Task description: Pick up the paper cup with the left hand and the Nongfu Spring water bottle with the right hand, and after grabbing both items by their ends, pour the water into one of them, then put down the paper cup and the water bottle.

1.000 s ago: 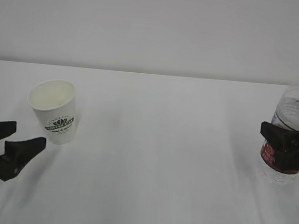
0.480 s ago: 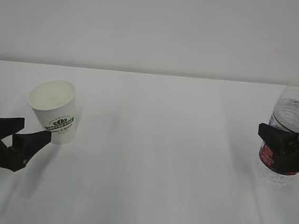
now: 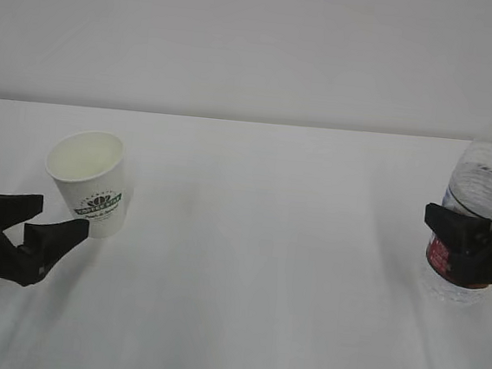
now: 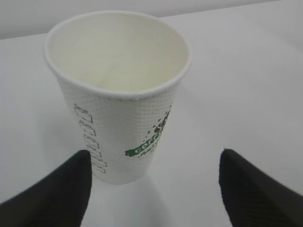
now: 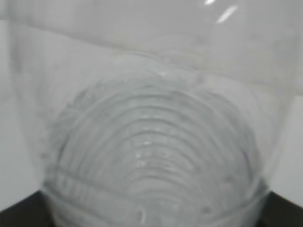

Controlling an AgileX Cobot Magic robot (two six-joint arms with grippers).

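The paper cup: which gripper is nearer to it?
Left. The left gripper is open just beside the paper cup; the right gripper, far across the table, grips the water bottle.

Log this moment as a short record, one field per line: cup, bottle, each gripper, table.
paper cup: upright on the table, empty inside, green logo on its side
water bottle: upright at the right edge, uncapped, red neck ring
left gripper: open, fingers just short of the cup, not closed on it
right gripper: closed around the bottle at its red label
table: white surface
water: level not clear from these views
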